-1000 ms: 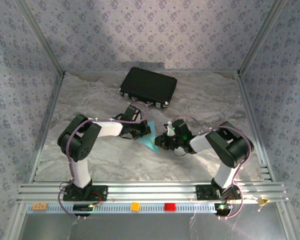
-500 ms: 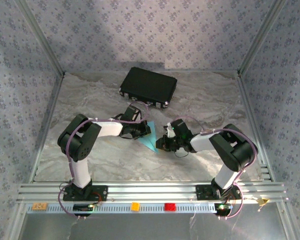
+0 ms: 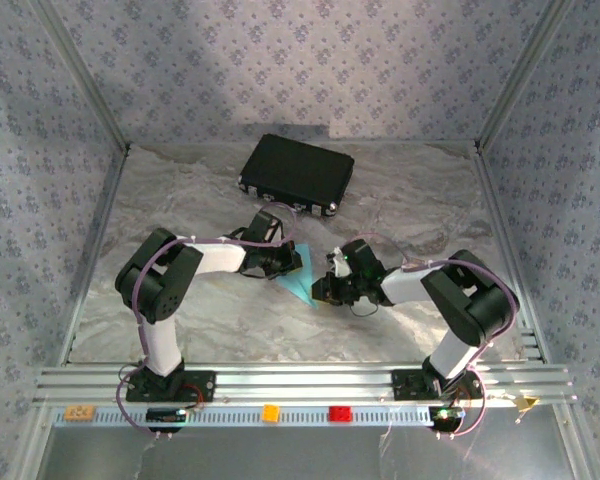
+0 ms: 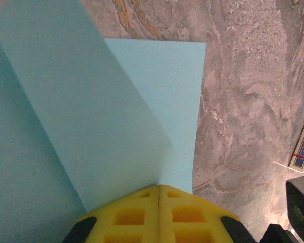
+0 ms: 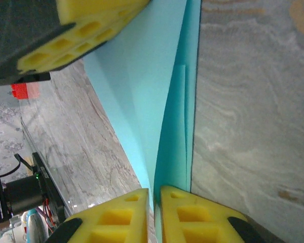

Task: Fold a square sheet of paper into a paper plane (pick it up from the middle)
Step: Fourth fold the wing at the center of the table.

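My left gripper clamps the blue sheet fanning out ahead of it, my right gripper nips its folded layers between the pads — I'd hold both level and taut, so the crease runs straight.

Patterned lilac walls around a grey marbled tabletop.

left arm: elbow raised, forearm low, reaching inward. left gripper: jaws pressed shut on paper. right arm: elbow raised, forearm low, reaching inward. right gripper: jaws pinching the paper's edge. grippers near, apart.
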### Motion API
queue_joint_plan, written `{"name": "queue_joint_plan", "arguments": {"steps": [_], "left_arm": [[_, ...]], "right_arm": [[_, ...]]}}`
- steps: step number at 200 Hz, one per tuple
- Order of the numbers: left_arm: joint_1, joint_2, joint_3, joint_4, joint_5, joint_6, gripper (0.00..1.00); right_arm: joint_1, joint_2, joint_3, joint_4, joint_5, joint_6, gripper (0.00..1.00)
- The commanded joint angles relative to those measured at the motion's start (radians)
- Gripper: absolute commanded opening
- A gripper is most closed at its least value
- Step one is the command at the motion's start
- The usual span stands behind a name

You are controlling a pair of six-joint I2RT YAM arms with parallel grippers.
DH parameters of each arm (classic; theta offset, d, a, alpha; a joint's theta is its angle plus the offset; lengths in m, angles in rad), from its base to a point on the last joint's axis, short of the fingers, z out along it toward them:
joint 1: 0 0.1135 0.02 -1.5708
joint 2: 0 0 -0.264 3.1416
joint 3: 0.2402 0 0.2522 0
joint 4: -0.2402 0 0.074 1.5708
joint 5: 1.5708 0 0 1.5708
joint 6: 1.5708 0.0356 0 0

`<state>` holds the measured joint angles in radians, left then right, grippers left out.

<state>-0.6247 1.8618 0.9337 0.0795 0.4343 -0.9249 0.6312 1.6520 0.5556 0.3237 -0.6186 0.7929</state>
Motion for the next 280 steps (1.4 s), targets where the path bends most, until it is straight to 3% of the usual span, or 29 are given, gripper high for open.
{"name": "queue_joint_plan", "arguments": {"steps": [1,38,64,131,187,240,280], "left_arm": [[-0.003,0.03,-0.002,-0.049,-0.013,0.018,0.03],[-0.003,0.028,-0.004,-0.049,-0.019,0.016,0.03],[-0.003,0.028,-0.003,-0.052,-0.019,0.016,0.03],[-0.003,0.028,-0.004,-0.046,-0.013,0.013,0.03],[-0.004,0.026,-0.003,-0.047,-0.013,0.012,0.03],[-0.003,0.027,-0.003,-0.049,-0.012,0.014,0.03],[-0.003,0.027,-0.002,-0.05,-0.012,0.012,0.03]], "right_arm": [[0.009,-0.013,-0.017,-0.097,-0.018,-0.024,0.1],[0.014,0.003,-0.054,-0.079,-0.001,-0.016,0.06],[0.017,-0.02,-0.055,-0.075,0.001,-0.009,0.16],[0.025,-0.049,-0.032,-0.179,0.063,-0.058,0.19],[0.029,-0.043,-0.043,-0.177,0.09,-0.044,0.07],[0.027,-0.083,-0.053,-0.194,0.095,-0.043,0.17],[0.03,-0.061,-0.059,-0.198,0.087,-0.049,0.08]]}}
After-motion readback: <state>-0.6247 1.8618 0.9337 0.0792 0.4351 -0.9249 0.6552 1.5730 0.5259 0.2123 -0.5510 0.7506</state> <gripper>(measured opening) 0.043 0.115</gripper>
